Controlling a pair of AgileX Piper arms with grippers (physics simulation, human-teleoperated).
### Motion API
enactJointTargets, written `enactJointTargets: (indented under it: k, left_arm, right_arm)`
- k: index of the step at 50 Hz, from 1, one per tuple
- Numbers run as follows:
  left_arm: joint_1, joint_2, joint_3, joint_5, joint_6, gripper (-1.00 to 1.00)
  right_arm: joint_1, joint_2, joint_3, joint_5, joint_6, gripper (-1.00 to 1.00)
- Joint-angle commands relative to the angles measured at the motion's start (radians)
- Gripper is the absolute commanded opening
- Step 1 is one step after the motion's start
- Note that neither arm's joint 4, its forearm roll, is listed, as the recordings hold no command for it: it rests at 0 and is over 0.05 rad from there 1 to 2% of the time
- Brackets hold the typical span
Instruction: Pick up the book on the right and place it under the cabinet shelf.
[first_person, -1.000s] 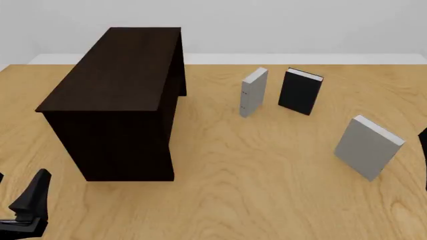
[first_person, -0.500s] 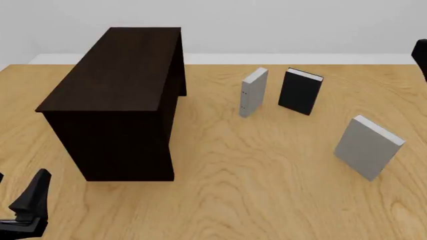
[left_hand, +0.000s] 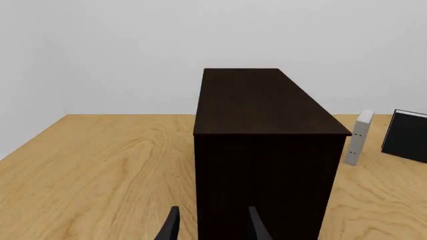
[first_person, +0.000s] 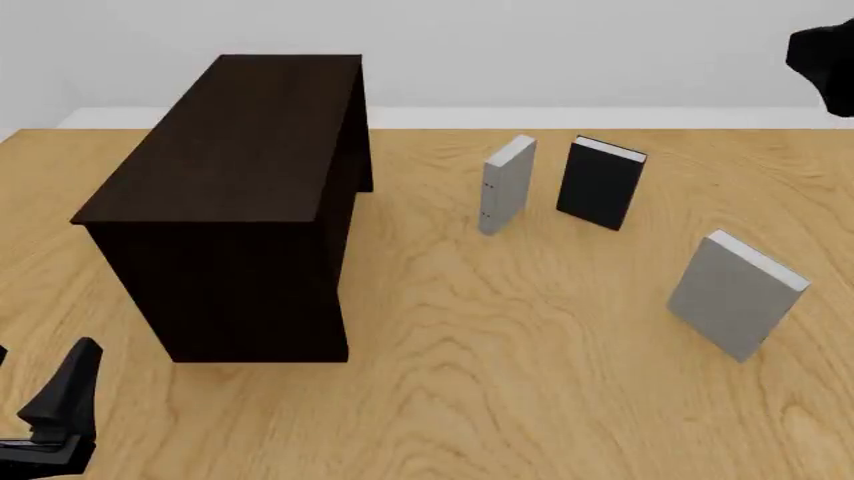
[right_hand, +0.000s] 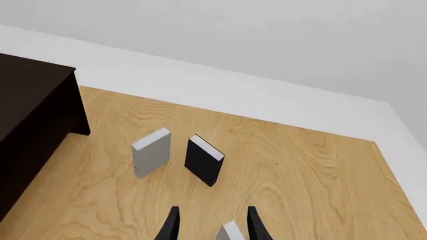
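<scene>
The book (first_person: 737, 295), broad and light grey with white page edges, stands upright on the table at the right. Only its top corner (right_hand: 231, 233) shows in the right wrist view, between and far below the fingers of my right gripper (right_hand: 213, 227), which is open and empty, high above the table. In the front view a dark part of the right arm (first_person: 823, 58) shows at the top right edge. The cabinet shelf (first_person: 227, 200) stands dark and boxy at the left. My left gripper (left_hand: 213, 230) is open and empty, facing the cabinet shelf's end (left_hand: 267, 170).
A narrower grey book (first_person: 507, 185) and a black book (first_person: 601, 183) stand upright behind the middle of the table, between the cabinet and the right edge. The left gripper's finger (first_person: 60, 405) sits at the near left corner.
The right arm has risen along the right edge, from mid-height to the top right corner, and come slightly inward. The books, the cabinet and the left arm have not moved.
</scene>
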Motion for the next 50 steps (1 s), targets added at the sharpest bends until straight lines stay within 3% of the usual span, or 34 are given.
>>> enactJointTargets:
  k: [1, 12, 23, 39, 50]
  left_arm:
    - [0.000, 0.000, 0.000, 0.000, 0.000, 1.00]
    - [0.000, 0.000, 0.000, 0.000, 0.000, 1.00]
    - [0.000, 0.000, 0.000, 0.000, 0.000, 1.00]
    - [0.000, 0.000, 0.000, 0.000, 0.000, 1.00]
    - [0.000, 0.000, 0.000, 0.000, 0.000, 1.00]
  right_arm:
    - [-0.031, 0.087, -0.097, 0.117, -0.014, 1.00]
    - [-0.064, 0.145, -0.129, 0.204, -0.016, 1.00]
    - [-0.081, 0.169, -0.101, 0.246, 0.020, 1.00]
    - [-0.099, 0.227, -0.113, 0.263, 0.045, 1.00]
    - [-0.151, 0.280, -0.164, 0.288, 0.030, 1.00]
